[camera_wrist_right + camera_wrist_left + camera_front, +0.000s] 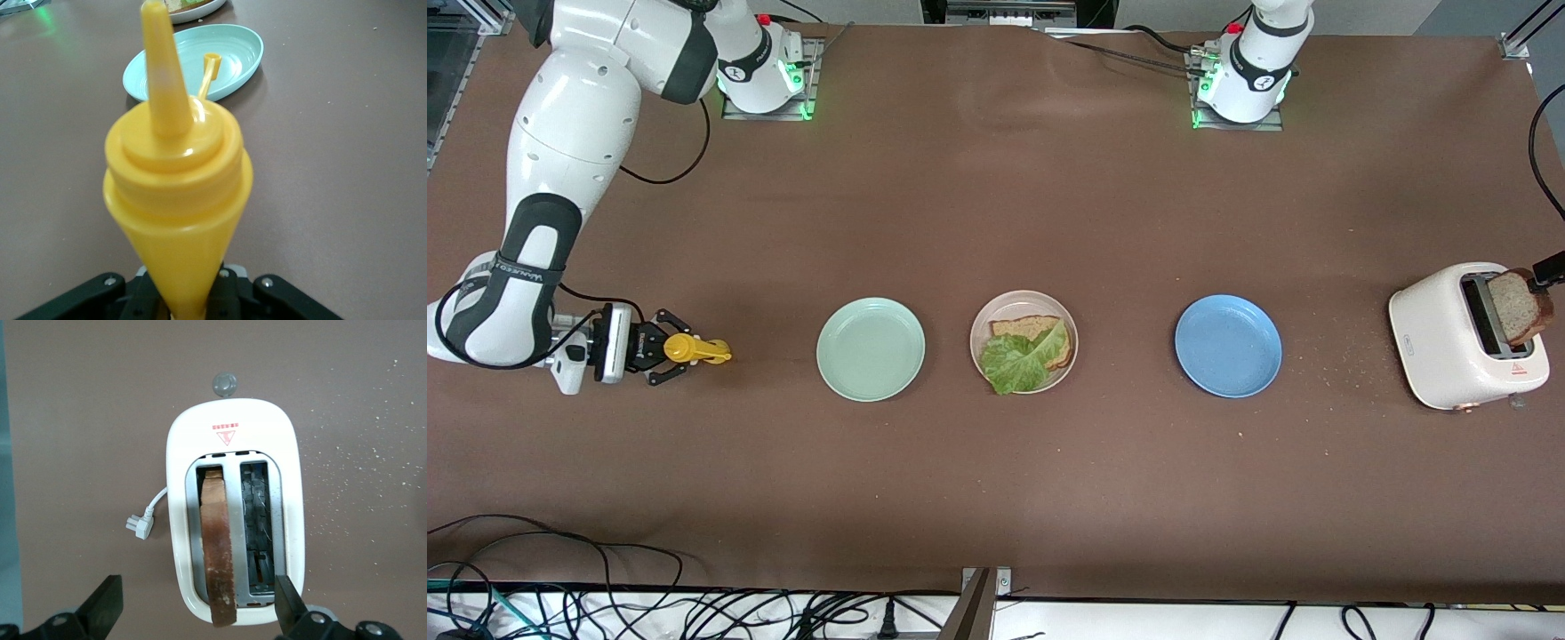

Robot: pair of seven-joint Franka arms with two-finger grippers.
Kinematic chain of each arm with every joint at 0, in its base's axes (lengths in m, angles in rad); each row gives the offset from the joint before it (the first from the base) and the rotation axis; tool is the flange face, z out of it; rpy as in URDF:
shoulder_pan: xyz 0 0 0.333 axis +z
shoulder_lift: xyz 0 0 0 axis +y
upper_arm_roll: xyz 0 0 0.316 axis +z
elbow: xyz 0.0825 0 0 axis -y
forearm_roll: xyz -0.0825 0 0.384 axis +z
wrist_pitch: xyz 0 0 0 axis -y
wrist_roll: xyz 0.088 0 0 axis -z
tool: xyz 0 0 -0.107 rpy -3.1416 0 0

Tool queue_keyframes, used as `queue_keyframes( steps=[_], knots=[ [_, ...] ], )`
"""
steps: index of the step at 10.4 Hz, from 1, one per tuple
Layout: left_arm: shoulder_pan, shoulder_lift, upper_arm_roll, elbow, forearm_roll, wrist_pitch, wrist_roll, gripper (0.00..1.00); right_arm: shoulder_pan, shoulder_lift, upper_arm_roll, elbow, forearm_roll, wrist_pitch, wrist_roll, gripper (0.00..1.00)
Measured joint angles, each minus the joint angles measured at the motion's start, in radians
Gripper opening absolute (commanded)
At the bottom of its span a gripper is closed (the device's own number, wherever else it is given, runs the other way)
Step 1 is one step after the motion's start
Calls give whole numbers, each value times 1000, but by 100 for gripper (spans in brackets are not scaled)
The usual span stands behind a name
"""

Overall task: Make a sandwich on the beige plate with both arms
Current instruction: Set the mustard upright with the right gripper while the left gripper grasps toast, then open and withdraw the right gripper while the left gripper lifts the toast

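Note:
The beige plate [1021, 295] sits mid-table with one brown bread slice [1024, 326] and a green lettuce leaf [1021, 360] on it. A second bread slice [219, 547] stands in one slot of the white toaster [1440, 342] and pokes out of the top [1519, 307]. My left gripper [197, 590] hangs open over the toaster, its fingers wide on either side of the slice without touching it. My right gripper [671, 349] is shut on a yellow squeeze bottle [177, 200], held roughly upright at the right arm's end of the table with the nozzle up.
A mint-green plate [871, 348] lies between the bottle and the beige plate. A blue plate [1228, 345] lies between the beige plate and the toaster. Crumbs [1325, 364] are scattered by the toaster, and its loose plug [140, 523] rests on the table. Cables [605, 596] run along the front edge.

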Motion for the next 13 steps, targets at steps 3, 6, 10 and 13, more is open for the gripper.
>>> queue_keyframes(
  steps=[3,6,10,13],
  knots=[
    [12,27,0,-8,-2,31,-1,100,-3,0,3,1,3,2,-8,70],
    [12,53,-1,-9,-3,32,-28,59,-3,0,3,1,10,3,-7,100],
    [12,59,-2,-4,-3,22,-37,0,-83,0,2,1,8,7,3,100],
    [6,54,-12,95,-3,-199,-37,0,-161,-2,-4,20,-25,7,23,100]
  ],
)
